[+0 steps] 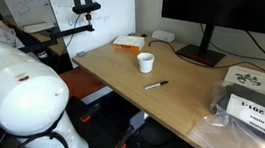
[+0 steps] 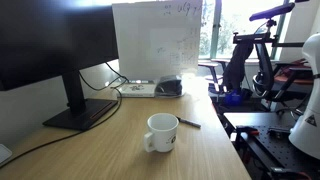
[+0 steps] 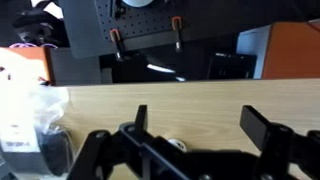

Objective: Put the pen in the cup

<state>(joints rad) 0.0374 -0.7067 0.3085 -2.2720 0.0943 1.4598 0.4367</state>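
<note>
On the wooden desk [image 1: 179, 110], the cup [image 1: 145, 62] stands upright and alone, white and glossy, with its mouth up. An exterior view shows its handle turned to one side [image 2: 162, 133]. Just beside the cup lies the pen [image 1: 155, 85], flat on the wood. It is near the cup but apart from it, pale along its length with a dark end. In an exterior view it shows just past the cup's rim [image 2: 188, 123].

Farther from the cup, toward the back of the desk, sits a low orange and white box [image 1: 129, 43]. Beyond it stands the flat foot of the monitor [image 1: 201, 55], with the dark screen rising above. Well apart from the cup, at the desk's far end, lies a dark plastic bag [image 1: 256, 116] with a white label. Behind the cup, past the desk's edge, stands a whiteboard [image 2: 160, 40].

The gripper [image 3: 198, 115] shows in the wrist view above the desk. Its two dark fingers [image 3: 262, 125] are spread wide, with wood and something small and white between them, and it has hold of nothing. The bag's crinkled plastic [image 3: 25, 125] fills the side of that view. How far the gripper hangs from the cup cannot be told from this view.
</note>
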